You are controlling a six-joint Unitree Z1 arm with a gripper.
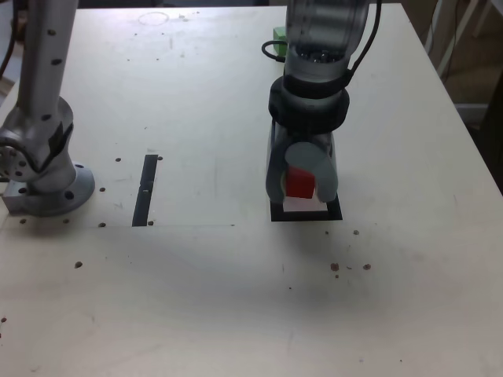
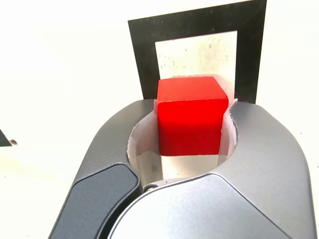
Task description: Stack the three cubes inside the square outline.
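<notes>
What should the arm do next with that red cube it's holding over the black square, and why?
Probably ease straight down a little, then open. The tool is shut on the red cube, which hangs over the square outline. In the wrist view the cube lines up with the pale centre, but whether its base touches the table cannot be told, so releasing now might let it drop or tip.

The tool [image 2: 192, 127] grips the red cube [image 2: 192, 114] over the square outline [image 2: 246, 45].

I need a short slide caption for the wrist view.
Gripper holds the red cube just above the black square outline.
</notes>
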